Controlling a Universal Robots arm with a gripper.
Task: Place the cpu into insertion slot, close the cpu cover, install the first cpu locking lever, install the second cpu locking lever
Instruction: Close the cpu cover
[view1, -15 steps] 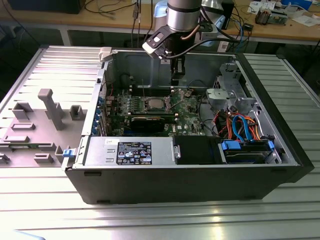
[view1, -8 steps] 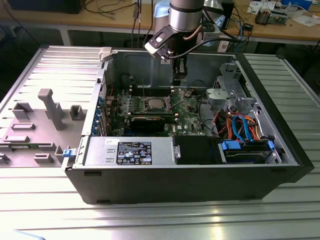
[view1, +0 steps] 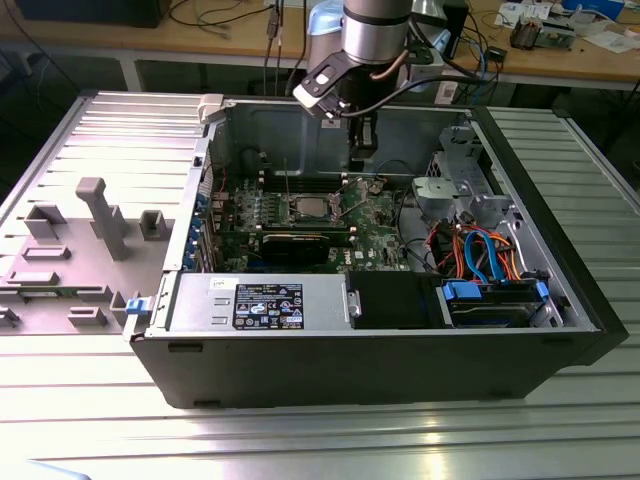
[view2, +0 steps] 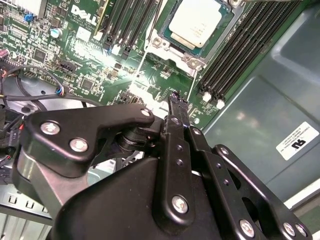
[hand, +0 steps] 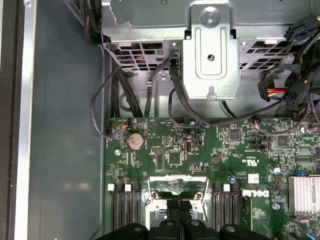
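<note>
Metal table (view1: 400, 440); end effector (view1: 358, 160) (vertical) near cpu (view1: 308, 208)

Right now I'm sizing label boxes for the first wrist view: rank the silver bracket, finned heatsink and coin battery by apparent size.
1. silver bracket: largest, though it may sit nearer the camera.
2. finned heatsink: middle, partly cut off at the picture's edge.
3. coin battery: clearly smallest.

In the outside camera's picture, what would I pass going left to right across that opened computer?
Grey post → cpu → gripper → silver drive cage → blue tab.
</note>
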